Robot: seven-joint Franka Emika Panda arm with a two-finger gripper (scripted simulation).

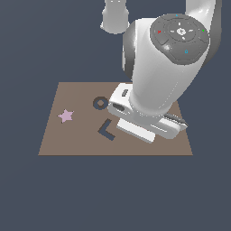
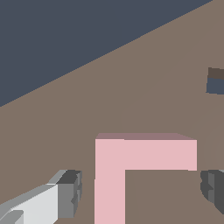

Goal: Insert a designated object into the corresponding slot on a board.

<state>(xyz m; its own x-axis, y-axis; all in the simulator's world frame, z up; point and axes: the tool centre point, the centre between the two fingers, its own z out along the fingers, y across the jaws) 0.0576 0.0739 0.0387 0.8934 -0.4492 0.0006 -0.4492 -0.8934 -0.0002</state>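
The light-pink L-shaped block point(image 2: 127, 162) lies flat on the brown board point(image 2: 131, 87) in the wrist view. My gripper point(image 2: 142, 192) is open, low over the board, with one finger point(image 2: 70, 192) on each side of the block and gaps between fingers and block. In the exterior view the arm's white hand point(image 1: 144, 119) hides the block and the fingers. The dark navy L-shaped slot point(image 1: 106, 130) is on the board point(image 1: 58, 144), toward the exterior view's left of the hand.
A dark ring-shaped recess point(image 1: 100, 103) and a mauve-pink star point(image 1: 66, 116) are on the board toward the exterior view's left. Part of a dark recess point(image 2: 215, 81) shows at the wrist view's edge. Dark floor point(image 1: 113, 194) surrounds the board.
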